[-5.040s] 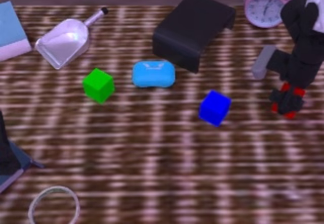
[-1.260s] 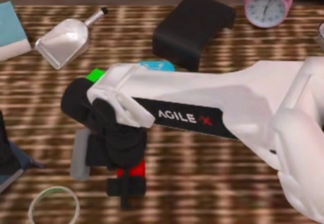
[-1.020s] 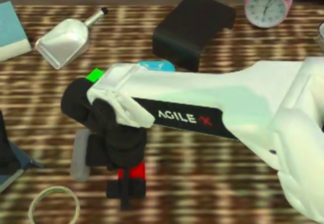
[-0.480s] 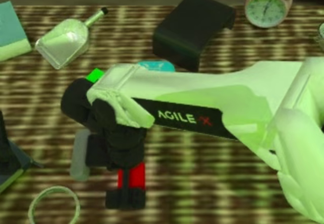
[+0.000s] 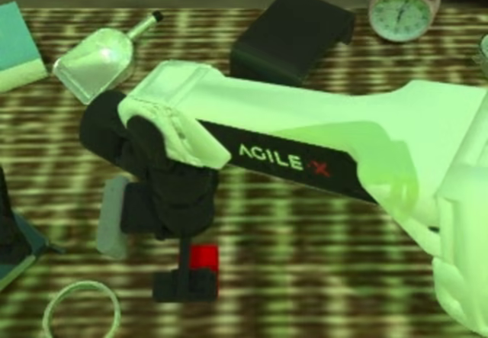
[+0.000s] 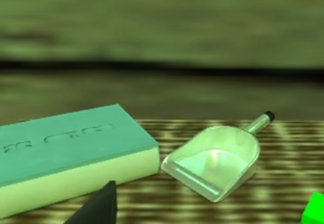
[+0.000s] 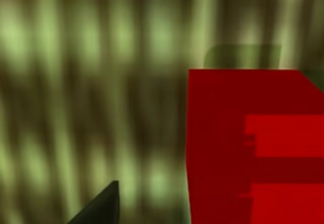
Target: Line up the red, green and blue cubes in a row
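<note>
The red cube (image 5: 203,257) is seen from above on the woven table (image 5: 305,277), near the front edge and left of centre. The right tool (image 5: 187,281) is reached across from the right and stands over it, one dark finger against the cube's left face; the fingers appear spread and nothing is gripped. In the right wrist view the red cube (image 7: 253,148) fills one side, resting on the mat.

The green cube (image 6: 315,210) is glimpsed only at the margin of the left wrist view, beside a clear scoop (image 6: 215,161) and a pale book (image 6: 71,155); in the top view it is hidden under the white arm. The blue cube cannot be seen. The left tool is only partly in view; that arm is parked at the left edge.

The step in hand is judged to be setting down the red cube. Next, the tool would need lifting straight up and clear. Open table lies to the right of the cube for a row; a ring (image 5: 80,307) lies close on the left.
</note>
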`<move>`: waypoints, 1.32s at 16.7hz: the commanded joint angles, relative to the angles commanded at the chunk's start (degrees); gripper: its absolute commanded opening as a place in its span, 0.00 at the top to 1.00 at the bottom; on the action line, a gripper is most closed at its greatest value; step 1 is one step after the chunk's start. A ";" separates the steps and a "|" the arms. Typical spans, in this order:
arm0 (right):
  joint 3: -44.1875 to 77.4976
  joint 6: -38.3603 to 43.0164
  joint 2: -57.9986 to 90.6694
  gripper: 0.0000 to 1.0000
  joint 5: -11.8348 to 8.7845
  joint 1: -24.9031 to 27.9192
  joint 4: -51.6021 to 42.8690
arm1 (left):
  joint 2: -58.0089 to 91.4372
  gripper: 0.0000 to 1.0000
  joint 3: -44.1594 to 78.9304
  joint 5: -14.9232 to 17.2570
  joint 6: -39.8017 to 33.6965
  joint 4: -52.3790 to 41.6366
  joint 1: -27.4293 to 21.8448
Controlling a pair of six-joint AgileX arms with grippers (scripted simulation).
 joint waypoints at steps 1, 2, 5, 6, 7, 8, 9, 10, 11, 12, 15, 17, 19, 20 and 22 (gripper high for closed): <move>1.60 -0.02 -0.38 0.00 -0.02 0.06 -2.12 | 0.00 0.00 0.00 0.00 0.00 0.00 0.00; 2.93 -0.04 -0.77 0.00 -0.01 0.09 -3.66 | 0.00 0.00 0.00 0.00 0.00 0.00 0.00; 4.08 -0.04 -1.25 0.00 0.02 0.10 -4.89 | 0.00 0.00 0.00 0.00 0.00 0.00 0.00; 4.08 -0.04 -1.25 0.00 0.02 0.10 -4.89 | 0.00 0.00 0.00 0.00 0.00 0.00 0.00; 3.97 -0.04 -1.06 0.00 0.02 -0.18 -4.74 | 0.00 0.00 0.00 0.00 0.00 0.00 0.00; 3.97 -0.04 -1.06 0.00 0.02 -0.18 -4.74 | 0.00 0.00 0.00 0.00 0.00 0.00 0.00; 3.61 0.04 -1.48 0.00 -0.03 -0.36 -4.43 | 0.51 0.00 0.47 0.06 0.07 -0.37 -0.11; 2.93 0.20 -2.29 0.00 -0.11 -0.73 -3.84 | 1.55 0.00 1.43 0.16 0.20 -1.13 -0.33; 1.91 0.46 -3.52 0.00 -0.23 -1.30 -2.96 | 3.14 0.00 2.84 0.30 0.39 -2.28 -0.66; 0.52 0.84 -5.21 0.00 -0.39 -2.10 -1.77 | 5.35 0.00 4.75 0.46 0.66 -3.87 -1.07; -6.02 2.72 -13.25 0.00 -1.00 -5.84 3.50 | 15.38 0.00 12.68 0.97 1.78 -10.90 -2.72; -12.00 4.51 -20.64 0.00 -1.46 -9.17 7.98 | 24.50 0.00 19.32 1.25 2.77 -17.14 -4.05; -19.63 6.84 -30.11 0.00 -1.98 -13.31 13.36 | 35.23 0.00 26.72 1.45 3.95 -24.49 -5.48; -23.72 8.10 -35.16 0.00 -2.23 -15.48 16.14 | 41.04 0.00 30.63 1.52 4.61 -28.47 -6.23; -32.76 10.88 -46.12 0.00 -2.70 -20.12 21.96 | 53.41 0.00 38.86 1.57 6.09 -36.90 -7.72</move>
